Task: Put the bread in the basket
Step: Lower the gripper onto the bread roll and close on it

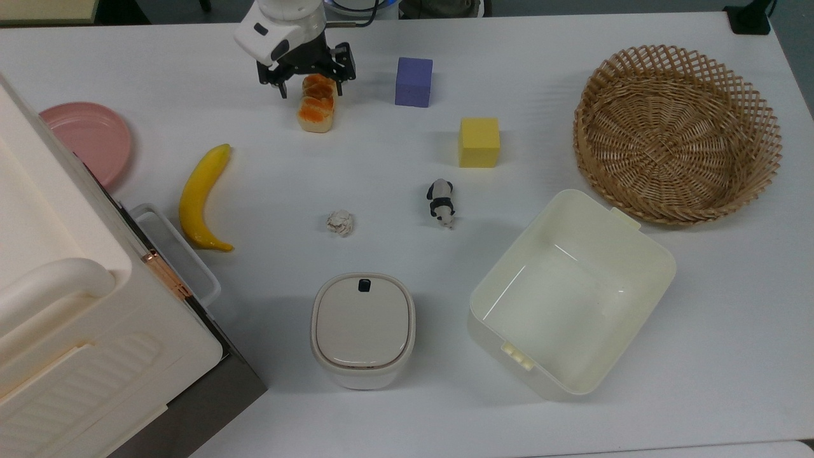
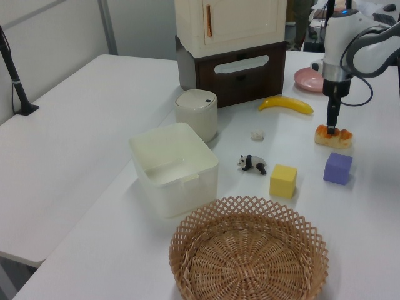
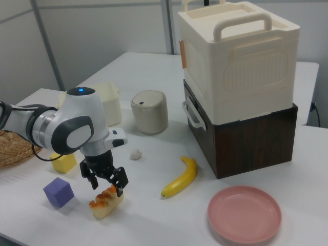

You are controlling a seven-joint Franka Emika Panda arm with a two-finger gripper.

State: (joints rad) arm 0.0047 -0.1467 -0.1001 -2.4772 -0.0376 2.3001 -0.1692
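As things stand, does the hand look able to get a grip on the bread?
Probably yes. The hand is open and straddles one end of the bread, a finger on each side. Nothing crowds it: the purple cube and the banana lie well apart from the loaf.

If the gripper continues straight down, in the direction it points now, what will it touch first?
Most likely the bread. The gripper points down with its fingers open on either side of the loaf's far end in the top view, so the loaf's top should meet it first, though exact height is hard to judge.
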